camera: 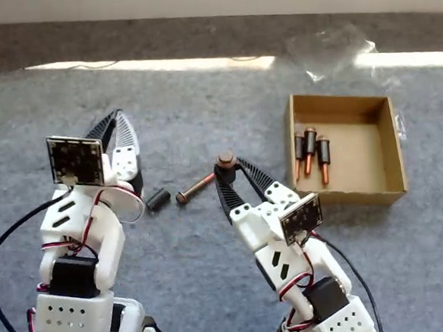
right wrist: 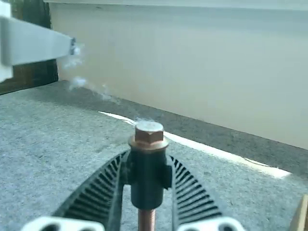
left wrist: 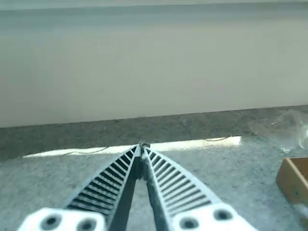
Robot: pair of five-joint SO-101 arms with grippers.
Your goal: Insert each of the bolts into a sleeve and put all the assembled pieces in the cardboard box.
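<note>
At centre frame in the high view, the right jaws clamp an upright sleeve point(right wrist: 147, 180) with a bolt point(right wrist: 148, 134) through it (head on top, shank showing below in the wrist view). Just left of them on the grey worktop point(camera: 214, 280) lie a loose bolt point(camera: 196, 188) and, beside it, a bare sleeve point(camera: 158, 199). The left jaws, at left of frame, are pressed together on nothing. In the box point(camera: 339, 101) at right lie three assembled pieces point(camera: 310, 148).
</note>
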